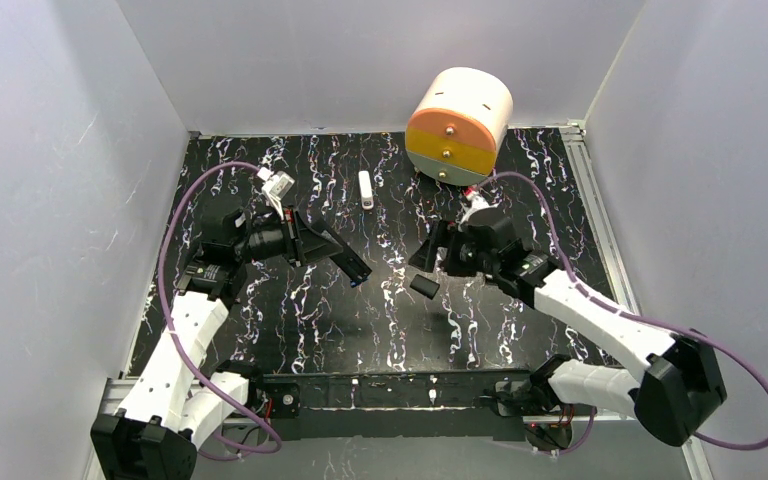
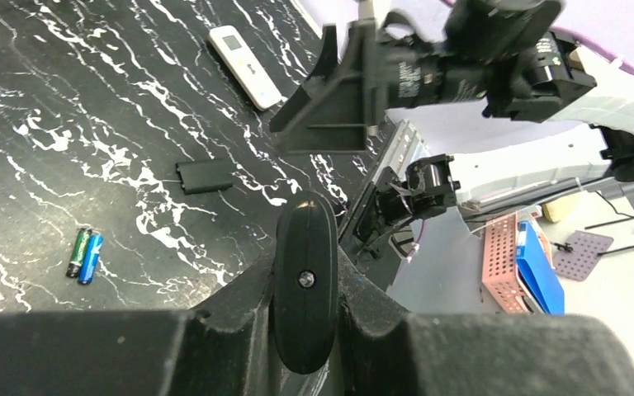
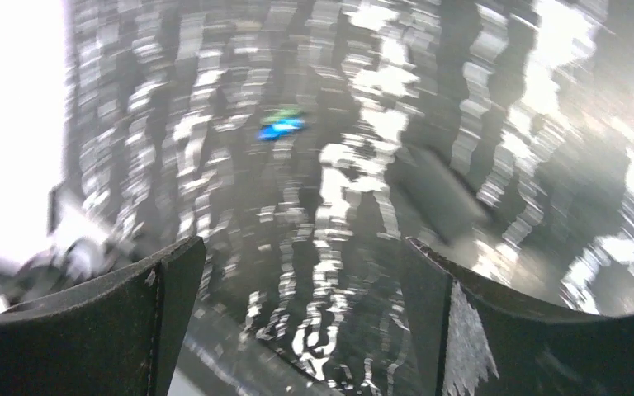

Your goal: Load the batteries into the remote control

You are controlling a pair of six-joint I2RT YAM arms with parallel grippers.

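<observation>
The white remote control with a small display lies face up at the back middle of the table; it also shows in the left wrist view. The two batteries lie side by side, one blue, one dark; they show as a blue-green blur in the right wrist view. My left gripper is shut on a slim black remote, held above the table. My right gripper is open and empty, hovering over the table's middle; its view is motion-blurred.
A small flat black cover lies on the black marbled table below my right gripper; it also shows in the left wrist view. A round drum with orange, yellow and grey layers stands at the back right. White walls surround the table.
</observation>
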